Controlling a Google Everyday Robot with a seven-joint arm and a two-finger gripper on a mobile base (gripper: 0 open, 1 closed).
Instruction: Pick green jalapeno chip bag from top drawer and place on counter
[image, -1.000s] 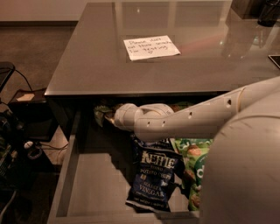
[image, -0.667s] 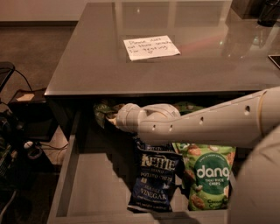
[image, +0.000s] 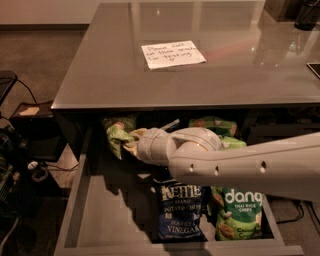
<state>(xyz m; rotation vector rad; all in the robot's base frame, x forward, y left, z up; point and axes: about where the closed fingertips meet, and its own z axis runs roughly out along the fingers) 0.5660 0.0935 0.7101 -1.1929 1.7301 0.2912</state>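
Note:
The green jalapeno chip bag (image: 115, 136) sits crumpled at the back left of the open top drawer (image: 112, 220), partly under the counter's edge. My gripper (image: 131, 144) is at the bag's right side and touches it. My pale arm reaches in from the right, across the drawer. The counter (image: 105, 75) is above, with a white handwritten note (image: 172, 53) on it.
A dark blue Kettle bag (image: 181, 212) and a bright green dang pouch (image: 239, 212) lie at the drawer's front right. Another green pouch (image: 216, 125) lies at the back. Cables and dark gear (image: 15, 150) are on the floor to the left.
My forearm has shifted toward the lower right, uncovering the dang pouch. The gripper has stayed at the green bag at the drawer's back left.

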